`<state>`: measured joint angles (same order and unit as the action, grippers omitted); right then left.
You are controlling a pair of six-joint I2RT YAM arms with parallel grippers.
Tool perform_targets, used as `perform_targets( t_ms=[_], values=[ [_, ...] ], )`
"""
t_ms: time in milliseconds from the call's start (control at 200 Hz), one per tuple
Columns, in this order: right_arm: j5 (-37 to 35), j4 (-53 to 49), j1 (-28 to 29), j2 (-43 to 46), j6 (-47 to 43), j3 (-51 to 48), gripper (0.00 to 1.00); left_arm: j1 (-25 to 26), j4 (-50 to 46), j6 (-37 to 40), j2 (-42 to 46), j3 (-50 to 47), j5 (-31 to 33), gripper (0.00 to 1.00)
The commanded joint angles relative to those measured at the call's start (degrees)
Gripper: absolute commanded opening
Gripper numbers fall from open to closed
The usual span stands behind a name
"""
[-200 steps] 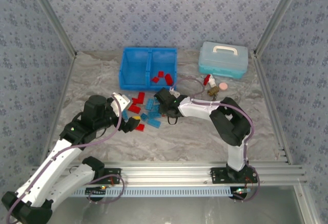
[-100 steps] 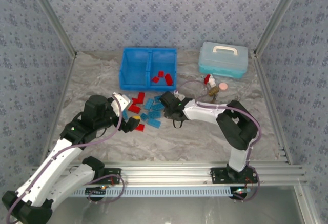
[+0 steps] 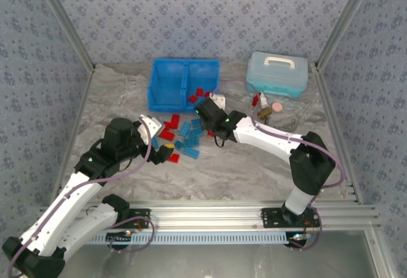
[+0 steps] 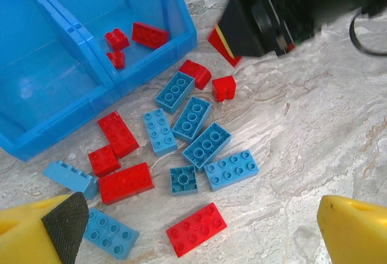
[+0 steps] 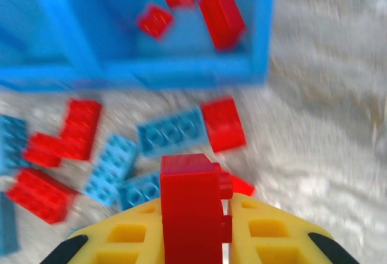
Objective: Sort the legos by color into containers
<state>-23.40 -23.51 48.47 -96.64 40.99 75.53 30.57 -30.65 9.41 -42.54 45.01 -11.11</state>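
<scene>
Just short of the blue bin (image 3: 152,90), the right gripper (image 5: 192,212) is clamped tight on a red brick (image 5: 188,182), carrying it on edge above the loose legos (image 4: 193,131) scattered on the table (image 3: 241,170). The job now is the drop: carry the brick over the near wall with room to spare, centre it over the right compartment (image 3: 205,74) (a few reds already lie there), and release low so it cannot bounce into the bare left compartment (image 3: 168,84). The left gripper (image 3: 157,141) hangs wide open and empty near the pile, best kept clear.
</scene>
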Motion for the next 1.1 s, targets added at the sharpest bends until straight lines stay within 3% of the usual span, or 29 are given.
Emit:
perform_targets(
  t_ms=[0,180,570,844,1094],
  values=[
    [-4.9,1.2,-1.1,-2.0,-12.6,8.5,0.25,0.5,0.0,-0.1,0.4,0.7,0.0,0.99],
    [-3.6,0.7,-5.9,-12.6,-18.6,23.6,0.25,0.5,0.0,0.1,1.4,0.6,0.8,0.99],
    [4.4,-8.3,-14.3,-43.1,-17.8,61.5,0.25,0.5,-0.3,0.6,2.0,0.6,1.7,0.99],
    [9.6,-7.4,-16.8,-54.9,-14.2,71.4,0.28,0.5,-0.2,0.5,2.1,0.5,1.6,0.99],
    [10.0,-10.3,-16.9,-53.4,-14.9,73.8,0.42,0.5,0.0,0.2,1.9,0.4,1.6,0.99]
  ],
)
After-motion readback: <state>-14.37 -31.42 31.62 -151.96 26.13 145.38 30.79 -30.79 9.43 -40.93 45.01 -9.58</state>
